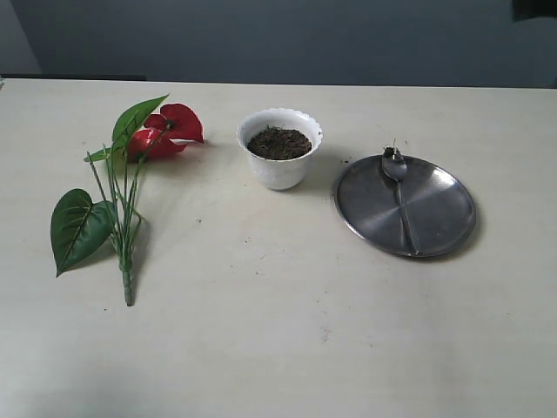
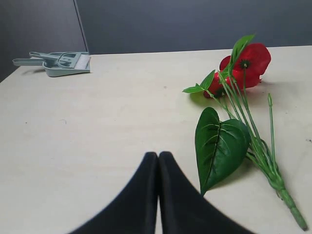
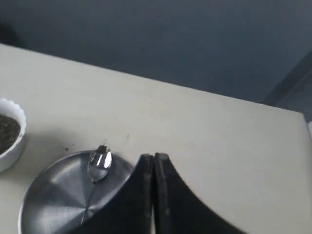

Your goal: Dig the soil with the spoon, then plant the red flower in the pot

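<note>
The white scalloped pot (image 1: pixel 280 148) stands at the table's middle, filled with dark soil (image 1: pixel 278 143). The red flower (image 1: pixel 171 131) lies flat to its left, stems and green leaves trailing toward the front. The spoon (image 1: pixel 396 170) rests on the round steel plate (image 1: pixel 435 213) to the pot's right, its bowl holding a bit of soil. Only a bit of my right arm shows in the exterior view. My left gripper (image 2: pixel 158 155) is shut and empty above the table, near a leaf of the red flower (image 2: pixel 243 63). Shut and empty too, my right gripper (image 3: pixel 154 157) moves high above the table.
A grey-green dustpan and brush set (image 2: pixel 61 62) lies at a far corner of the table in the left wrist view. The steel plate (image 3: pixel 53 200) lies well below my right fingers. A few soil crumbs dot the tabletop.
</note>
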Controlling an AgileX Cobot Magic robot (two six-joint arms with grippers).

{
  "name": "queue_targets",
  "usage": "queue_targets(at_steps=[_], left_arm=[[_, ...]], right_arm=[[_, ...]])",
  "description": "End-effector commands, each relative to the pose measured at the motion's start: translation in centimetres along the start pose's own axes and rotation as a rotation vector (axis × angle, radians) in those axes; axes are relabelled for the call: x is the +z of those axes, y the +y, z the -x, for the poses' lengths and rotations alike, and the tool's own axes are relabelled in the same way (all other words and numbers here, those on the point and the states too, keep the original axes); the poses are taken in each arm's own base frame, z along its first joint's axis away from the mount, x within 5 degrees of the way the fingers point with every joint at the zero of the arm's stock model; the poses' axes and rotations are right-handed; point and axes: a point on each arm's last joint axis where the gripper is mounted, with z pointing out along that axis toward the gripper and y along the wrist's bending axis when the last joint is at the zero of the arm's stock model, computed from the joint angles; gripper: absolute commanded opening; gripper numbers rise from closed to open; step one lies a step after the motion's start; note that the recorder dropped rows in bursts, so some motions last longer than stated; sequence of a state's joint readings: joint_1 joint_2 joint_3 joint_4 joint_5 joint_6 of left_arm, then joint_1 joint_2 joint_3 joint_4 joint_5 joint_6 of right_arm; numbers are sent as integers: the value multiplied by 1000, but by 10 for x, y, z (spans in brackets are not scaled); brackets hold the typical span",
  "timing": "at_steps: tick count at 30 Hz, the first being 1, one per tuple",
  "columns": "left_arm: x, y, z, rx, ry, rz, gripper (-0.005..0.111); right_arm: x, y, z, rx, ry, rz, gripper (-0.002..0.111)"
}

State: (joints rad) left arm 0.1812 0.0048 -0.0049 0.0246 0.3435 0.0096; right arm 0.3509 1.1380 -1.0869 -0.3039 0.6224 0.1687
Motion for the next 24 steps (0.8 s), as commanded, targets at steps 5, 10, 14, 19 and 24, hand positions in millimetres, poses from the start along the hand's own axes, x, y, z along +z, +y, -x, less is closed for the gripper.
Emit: queue_targets(at_steps=[5, 10, 14, 19, 24], left_arm=[[0, 0, -1, 2, -9, -3, 0], [0, 0, -1, 2, -9, -3, 0], [0, 0, -1, 2, -9, -3, 0], [0, 0, -1, 2, -9, -3, 0], [0, 0, -1, 2, -9, -3, 0]], right_arm=[[-65, -47, -30, 187, -26, -174, -1], [-95, -47, -72, 213, -98, -242, -1], [-106, -36, -113, 218, -170, -254, -1], [-97, -22, -161, 226, -216, -230, -1], [-74, -13, -193, 271, -176, -183, -1]])
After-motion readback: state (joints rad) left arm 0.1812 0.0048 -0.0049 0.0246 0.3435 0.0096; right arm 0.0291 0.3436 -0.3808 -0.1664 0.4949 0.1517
